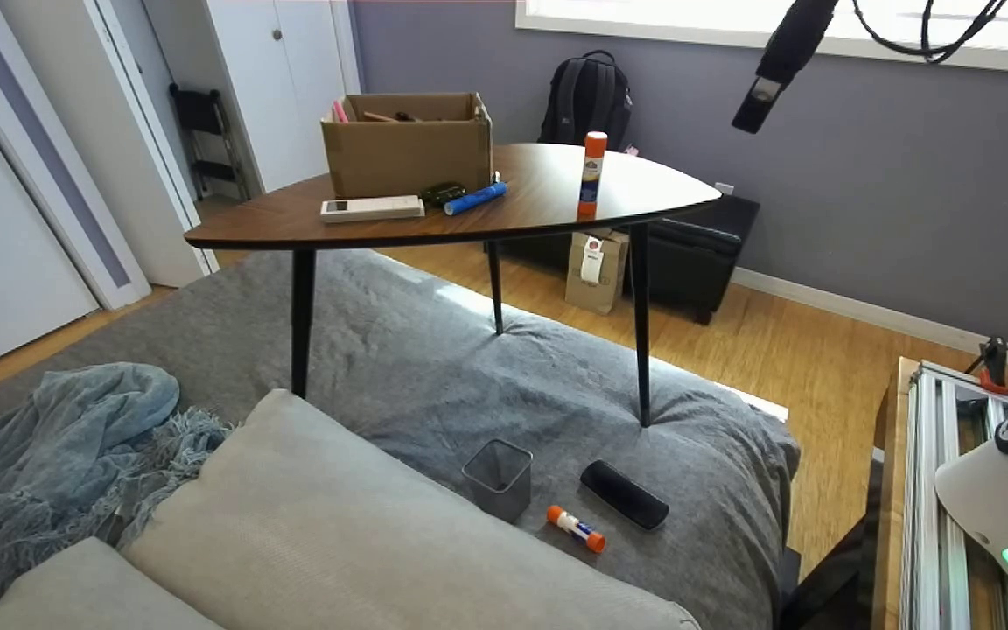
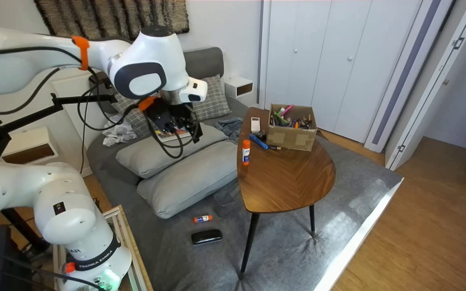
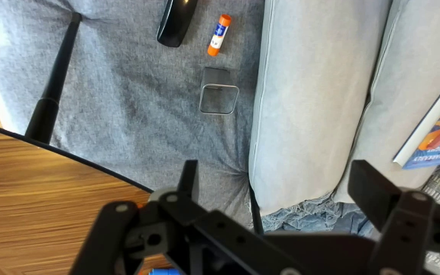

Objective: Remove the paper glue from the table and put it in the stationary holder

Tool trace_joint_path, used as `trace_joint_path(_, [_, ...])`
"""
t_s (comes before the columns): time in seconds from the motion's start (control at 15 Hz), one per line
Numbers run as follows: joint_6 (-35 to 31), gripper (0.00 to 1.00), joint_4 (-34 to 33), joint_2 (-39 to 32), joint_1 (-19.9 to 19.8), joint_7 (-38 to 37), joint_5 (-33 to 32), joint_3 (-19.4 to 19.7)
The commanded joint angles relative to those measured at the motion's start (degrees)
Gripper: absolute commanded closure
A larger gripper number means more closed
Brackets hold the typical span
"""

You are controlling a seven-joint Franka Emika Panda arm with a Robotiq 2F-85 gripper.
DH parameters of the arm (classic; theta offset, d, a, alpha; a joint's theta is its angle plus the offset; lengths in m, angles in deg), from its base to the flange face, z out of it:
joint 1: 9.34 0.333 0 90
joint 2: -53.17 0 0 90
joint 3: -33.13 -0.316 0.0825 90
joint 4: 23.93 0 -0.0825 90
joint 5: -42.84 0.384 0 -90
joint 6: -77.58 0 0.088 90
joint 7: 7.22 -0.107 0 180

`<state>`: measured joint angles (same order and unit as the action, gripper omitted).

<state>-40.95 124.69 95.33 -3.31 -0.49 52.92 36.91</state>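
In the wrist view, the black two-fingered gripper (image 3: 275, 170) is spread wide, its fingers (image 3: 372, 189) well apart with nothing held between them. A corner of the dark brown wooden table (image 3: 52, 191) comes in at the lower left. Elsewhere lie grey fabric bedding (image 3: 136, 95) and long, pale grey cushions (image 3: 308, 95). The square, dark wire-mesh cup (image 3: 214, 76), most likely the holder meant, sits on the bedding just beside a cushion. Near it rests a lying glue stick (image 3: 219, 35), slim, orange at both ends, and beside that a glossy black oblong case (image 3: 177, 23).

In an exterior view, an upright glue stick (image 1: 591, 175), a cylinder with orange cap and base and a white-and-blue label, stands near the table's edge, apart from the blue cylindrical marker (image 1: 476, 199) and the brown cardboard box (image 1: 412, 162). Being the one on the table, it is presumably the glue to move.

In an exterior view, the white jointed arm (image 2: 164, 52) holds the gripper in the air, away from the upright glue stick. The step in hand looks like the approach, with the grasp not yet made. Next, the gripper should line up over that stick, descend around it and close without tipping it.
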Motion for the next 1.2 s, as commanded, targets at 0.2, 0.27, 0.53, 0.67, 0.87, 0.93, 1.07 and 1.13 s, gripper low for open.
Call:
trace_joint_path(0.2, [-13.9, 0.0, -3.2, -14.3, -0.8, -1.5, 0.9, -1.1])
trace_joint_path(0.27, [-16.4, 0.0, -3.6, -16.3, -1.4, -2.4, -0.1, -1.6])
trace_joint_path(0.53, [-21.7, 0.0, -6.2, -22.4, -4.1, -7.1, -4.2, -3.5])
trace_joint_path(0.67, [-22.4, 0.0, -7.4, -24.8, -5.7, -9.4, -7.0, -4.3])
trace_joint_path(0.87, [-22.5, 0.0, -9.0, -27.3, -7.9, -14.2, -12.1, -5.5])
trace_joint_path(0.93, [-22.2, 0.0, -9.5, -27.9, -8.4, -15.8, -13.6, -5.8])
trace_joint_path(1.07, [-23.0, 0.0, -10.3, -29.1, -9.2, -18.3, -16.3, -6.1])
trace_joint_path(1.13, [-23.8, 0.0, -10.7, -29.6, -9.6, -19.7, -17.4, -6.2])
